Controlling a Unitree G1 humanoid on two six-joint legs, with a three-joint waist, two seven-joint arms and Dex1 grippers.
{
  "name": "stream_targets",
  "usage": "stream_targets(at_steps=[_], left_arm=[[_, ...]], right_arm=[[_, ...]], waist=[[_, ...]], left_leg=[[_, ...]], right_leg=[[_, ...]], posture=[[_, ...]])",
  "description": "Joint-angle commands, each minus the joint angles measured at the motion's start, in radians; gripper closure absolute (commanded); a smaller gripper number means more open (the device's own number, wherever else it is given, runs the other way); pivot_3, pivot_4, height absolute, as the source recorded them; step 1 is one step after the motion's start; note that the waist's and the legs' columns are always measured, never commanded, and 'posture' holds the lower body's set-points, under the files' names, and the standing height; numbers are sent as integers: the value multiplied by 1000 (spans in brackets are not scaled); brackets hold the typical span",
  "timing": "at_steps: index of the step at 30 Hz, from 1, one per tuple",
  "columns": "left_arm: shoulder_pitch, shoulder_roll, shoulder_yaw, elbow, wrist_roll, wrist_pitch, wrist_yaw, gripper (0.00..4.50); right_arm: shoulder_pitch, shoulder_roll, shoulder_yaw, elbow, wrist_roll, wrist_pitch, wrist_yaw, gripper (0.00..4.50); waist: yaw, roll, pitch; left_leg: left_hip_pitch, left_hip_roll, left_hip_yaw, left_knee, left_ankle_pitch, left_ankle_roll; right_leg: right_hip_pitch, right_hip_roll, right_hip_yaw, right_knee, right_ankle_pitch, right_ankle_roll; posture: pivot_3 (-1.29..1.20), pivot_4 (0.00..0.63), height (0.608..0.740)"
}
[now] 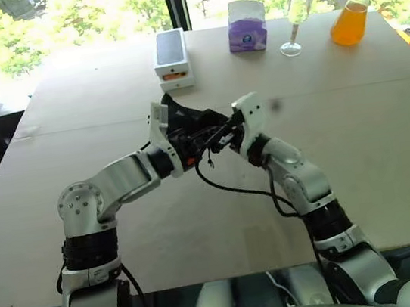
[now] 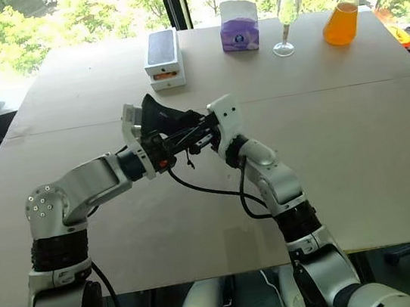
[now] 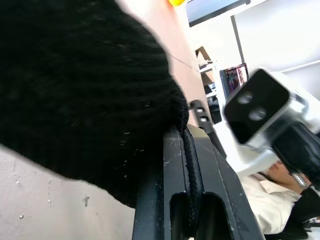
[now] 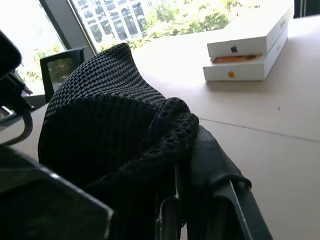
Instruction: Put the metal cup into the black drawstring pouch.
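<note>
The black drawstring pouch (image 1: 184, 116) hangs above the middle of the table (image 1: 364, 146), held between both grippers. My left gripper (image 1: 199, 133) comes in from the left and is shut on the pouch's rim; its fingers (image 3: 172, 200) pinch the fabric and cord in the left wrist view. From the right, my right gripper (image 1: 220, 134) is shut on the opposite side of the rim, with bunched black mesh (image 4: 125, 130) over its fingers (image 4: 210, 170). The two grippers nearly meet. The metal cup is out of view.
Along the table's far edge stand a white box with a dark top (image 1: 171, 57), a purple tissue box (image 1: 247, 27), a tall clear glass (image 1: 294, 19) and a flask of orange liquid (image 1: 350, 20). A person in a white shirt (image 3: 267, 197) is in the left wrist view.
</note>
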Motion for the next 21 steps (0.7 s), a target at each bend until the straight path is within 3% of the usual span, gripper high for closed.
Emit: stream_targets(at_steps=[1,4,11,21], left_arm=[[31,-17,-21,-74,-46,-14,-17,4500],[41,-60,-26,-86,-46,-46,1,4500],[33,-80,-3,-79,-46,-79,17,4500],[14,-31,17,-40,-46,-113,0,4500]], right_arm=[[-32,5,8,4,-54,-75,-37,4410],[-30,-45,115,31,-178,-221,2,4410],[-1,-9,109,33,-103,-219,84,4410],[43,-76,161,-34,-7,-154,334,4410]], waist=[[0,0,0],[0,0,0],[0,0,0],[1,0,0]], left_leg=[[0,0,0,0,0,0],[0,0,0,0,0,0],[0,0,0,0,0,0],[0,0,0,0,0,0]], right_leg=[[0,0,0,0,0,0],[0,0,0,-1,0,0],[0,0,0,0,0,0],[0,0,0,-1,0,0]], posture=[[0,150,740],[0,150,740],[0,150,740],[0,150,740]])
